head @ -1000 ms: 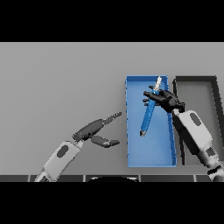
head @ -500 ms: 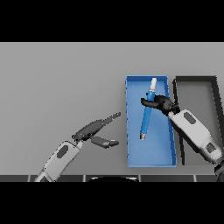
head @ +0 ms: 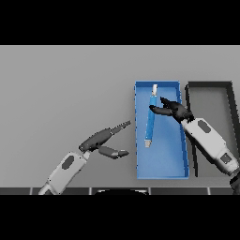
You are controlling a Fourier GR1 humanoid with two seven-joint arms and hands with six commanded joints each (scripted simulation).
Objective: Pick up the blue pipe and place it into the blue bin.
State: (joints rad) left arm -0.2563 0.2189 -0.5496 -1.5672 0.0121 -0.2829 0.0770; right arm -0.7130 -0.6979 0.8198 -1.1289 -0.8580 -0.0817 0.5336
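While the pipe [head: 151, 117] lies lengthwise in the bin [head: 161, 164], we keep our open right hand [head: 172, 110] just beside it.

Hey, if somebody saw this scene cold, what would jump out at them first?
The blue bin, right of centre on the grey table, with the blue pipe lying lengthwise inside it. The right hand hovers open beside the pipe. A dark bin sits at far right; the left hand is open at lower left.

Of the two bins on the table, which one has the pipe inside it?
The blue bin, left of the dark bin. The blue pipe lies lengthwise inside it; nothing shows in the dark one.
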